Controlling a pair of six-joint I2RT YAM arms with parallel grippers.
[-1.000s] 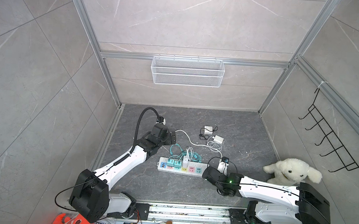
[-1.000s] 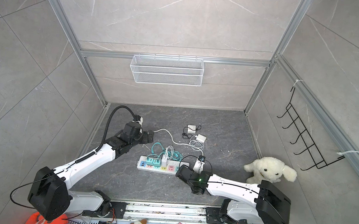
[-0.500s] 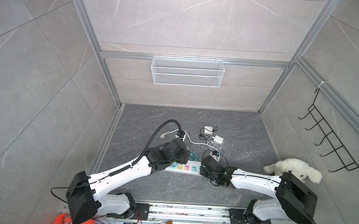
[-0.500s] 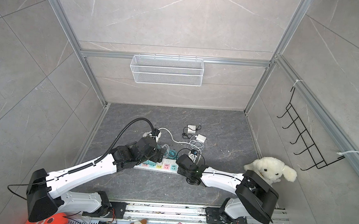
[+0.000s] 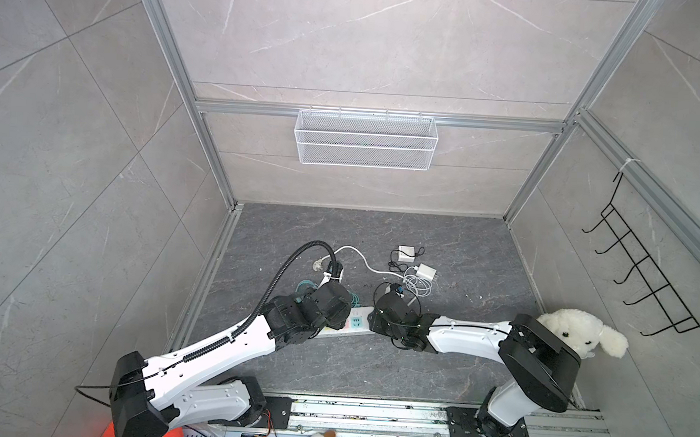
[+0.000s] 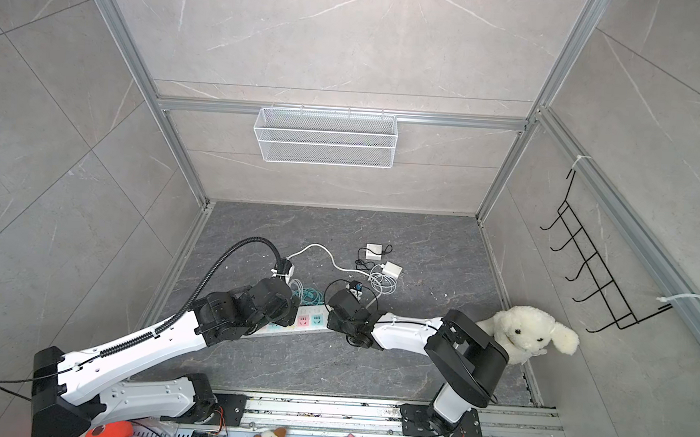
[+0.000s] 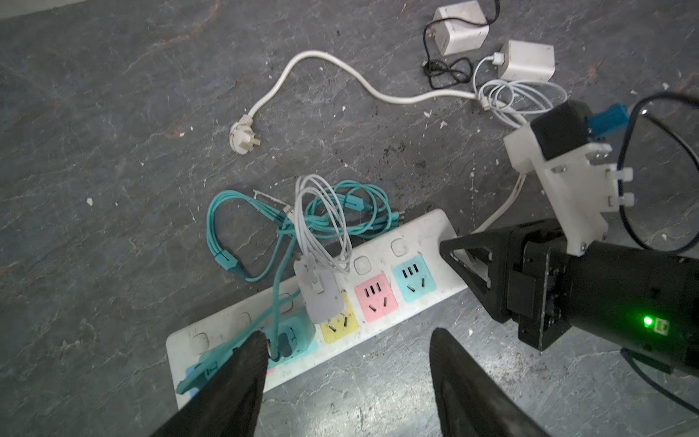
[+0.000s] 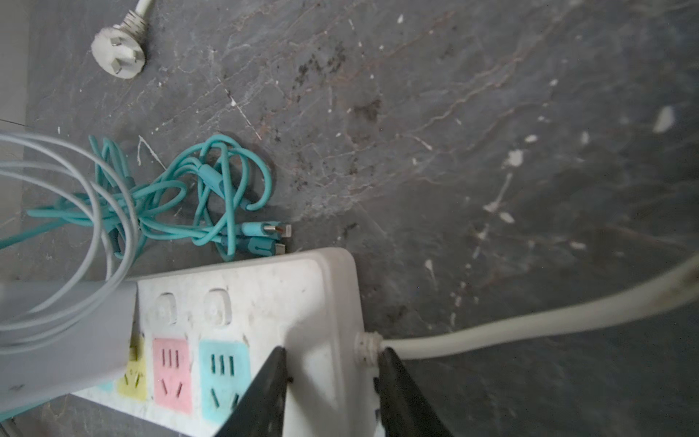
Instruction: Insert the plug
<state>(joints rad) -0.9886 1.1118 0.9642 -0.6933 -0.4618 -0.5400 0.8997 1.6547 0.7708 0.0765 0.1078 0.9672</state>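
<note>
**Task item location.** The power strip (image 6: 291, 328) lies on the floor at lower centre in both top views. Its long axis runs left to right and rises slightly toward the right. A grey plug (image 7: 321, 291) with a coiled white cable stands on the yellow socket (image 7: 338, 323). It leans to one side, and how far its pins are seated cannot be told. The pink socket (image 7: 374, 297) and blue socket (image 7: 414, 278) beside it are empty. A teal plug (image 7: 291, 336) sits in the socket on the other side.

**End effectors.**
- The left gripper (image 7: 346, 335) is open and holds nothing. Its jaws stand wide above the strip.
- The right gripper (image 8: 333, 352) appears clamped on the cord end of the power strip, with one finger on either side of that end.

**Governing relation.** In the left wrist view, the grey plug lies just ahead of the left gripper's fingertips and between the lines of its two fingers. One finger overlaps the teal plug. The left arm is therefore the nearer arm. The right arm works at the far end of the strip, with two empty sockets between it and the grey plug.

**Judgement.** The left gripper probably has to advance a short way, close on the grey plug body, and press it down square to the strip face. The right gripper would steady the strip meanwhile. The nearby teal plug leaves little room for the fingers.
</note>
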